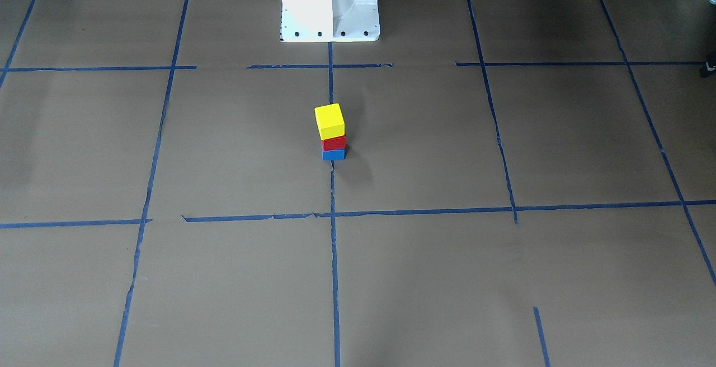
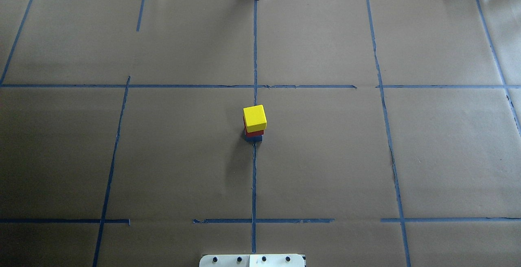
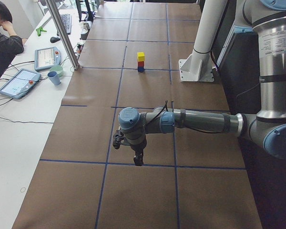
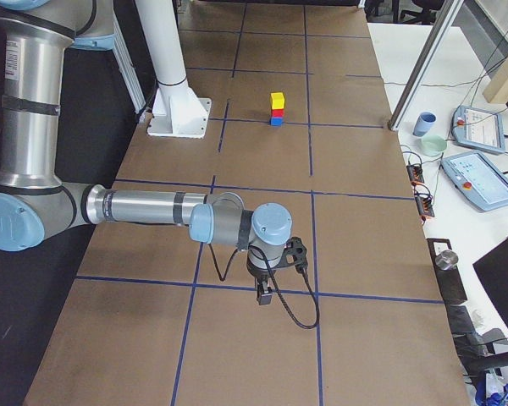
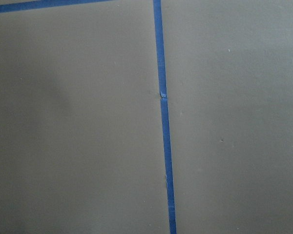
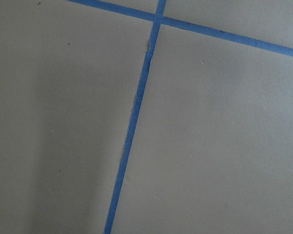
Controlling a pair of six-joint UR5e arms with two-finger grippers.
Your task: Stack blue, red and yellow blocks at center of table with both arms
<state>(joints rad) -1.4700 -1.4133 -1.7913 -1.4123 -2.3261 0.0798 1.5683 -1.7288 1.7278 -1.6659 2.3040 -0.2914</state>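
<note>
A yellow block (image 1: 329, 121) sits on a red block (image 1: 334, 143), which sits on a blue block (image 1: 334, 155), as one upright stack at the table's centre. The stack also shows in the overhead view, yellow block (image 2: 255, 118) on top. My left gripper (image 3: 138, 160) shows only in the exterior left view, far from the stack, low over the paper; it is open. My right gripper (image 4: 265, 296) shows only in the exterior right view, also far from the stack; it is open. Both wrist views show only brown paper and blue tape.
The white robot base (image 1: 330, 3) stands at the table's edge behind the stack. Blue tape lines (image 2: 254, 177) divide the brown paper into squares. An operator (image 3: 2, 38) sits at a white side table with tablets (image 3: 19, 82) and cups (image 3: 53, 77).
</note>
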